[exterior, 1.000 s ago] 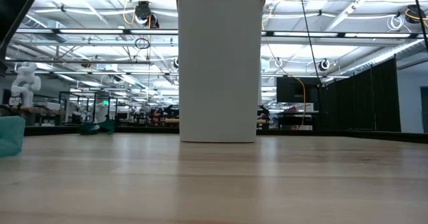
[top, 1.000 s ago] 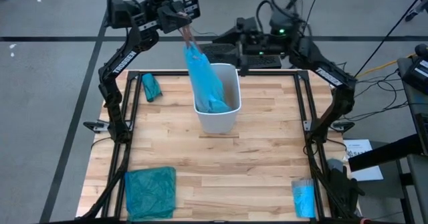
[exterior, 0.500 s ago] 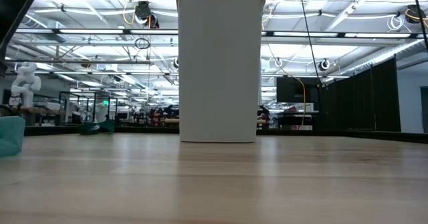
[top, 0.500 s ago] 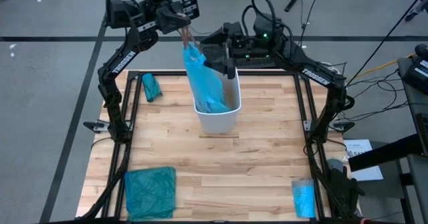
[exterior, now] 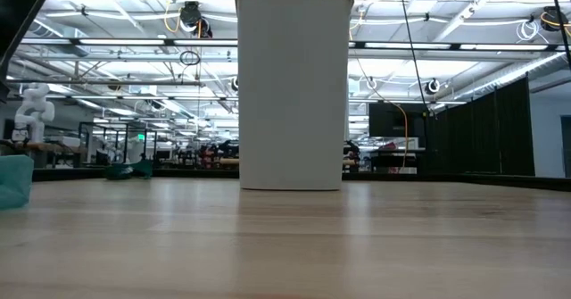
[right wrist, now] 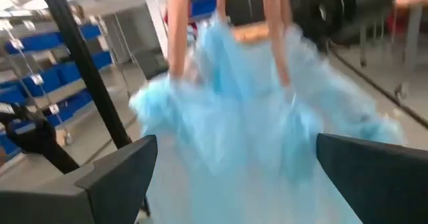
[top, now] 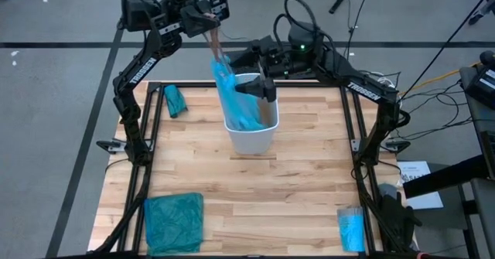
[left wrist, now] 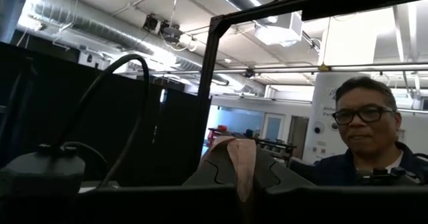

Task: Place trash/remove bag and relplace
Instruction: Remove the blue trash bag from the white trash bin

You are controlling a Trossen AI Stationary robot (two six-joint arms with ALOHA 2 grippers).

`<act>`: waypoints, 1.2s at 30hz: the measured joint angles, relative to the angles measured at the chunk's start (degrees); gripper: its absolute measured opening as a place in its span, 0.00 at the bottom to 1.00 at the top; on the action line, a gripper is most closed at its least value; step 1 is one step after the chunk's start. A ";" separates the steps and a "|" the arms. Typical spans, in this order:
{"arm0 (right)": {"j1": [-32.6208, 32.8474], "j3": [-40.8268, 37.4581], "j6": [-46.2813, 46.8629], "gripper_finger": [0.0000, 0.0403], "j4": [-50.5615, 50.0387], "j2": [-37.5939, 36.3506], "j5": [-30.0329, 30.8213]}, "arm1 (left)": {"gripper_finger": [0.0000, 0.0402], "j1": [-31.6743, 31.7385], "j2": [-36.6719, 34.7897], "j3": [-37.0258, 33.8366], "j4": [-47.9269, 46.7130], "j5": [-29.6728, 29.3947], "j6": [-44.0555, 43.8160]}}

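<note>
The thin light-blue bag (top: 236,97) hangs stretched from high up down into the white bin (top: 255,139), which stands on the table's far middle and stands in the middle of the low view (exterior: 293,85). My left gripper (top: 216,44) is shut on the bag's top, above the bin's far left rim. My right gripper (top: 261,87) stands open over the bin's rim, level with the bag's middle. In the right wrist view the bag (right wrist: 241,117) spreads between and ahead of that gripper's (right wrist: 234,164) two fingers. The trash does not show. My left gripper pinches the bag's gathered top end (top: 219,58) between its two shut fingers (left wrist: 242,164), held high above the bin. The bag hangs below them in a long slanting strip, and its lower part (top: 249,120) lies inside the bin. Whether my right gripper touches the bag, I cannot tell.
A darker teal bag (top: 174,222) lies spread at the near left corner, and a small teal bundle (top: 175,100) at the far left. A small blue roll (top: 351,228) lies at the near right. A person (left wrist: 364,137) shows beyond the table.
My right gripper has come from beyond the table's far edge toward the bin, leftward and a little down, until its fingers stand at the hanging bag. The bag stays held up, with its lower part in the bin.
</note>
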 joint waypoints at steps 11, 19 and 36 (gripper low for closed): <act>-0.80 0.00 -0.76 0.99 -1.66 -0.60 -0.01 | 0.00 0.23 0.00 0.00 0.01 0.14 -0.08; -0.54 0.00 -1.06 0.99 -2.42 -2.62 0.57 | 0.00 1.85 0.00 0.00 0.00 0.31 -0.08; 0.67 0.00 -2.59 0.99 5.05 2.31 12.91 | 0.00 1.71 0.02 0.00 -0.24 -0.61 0.46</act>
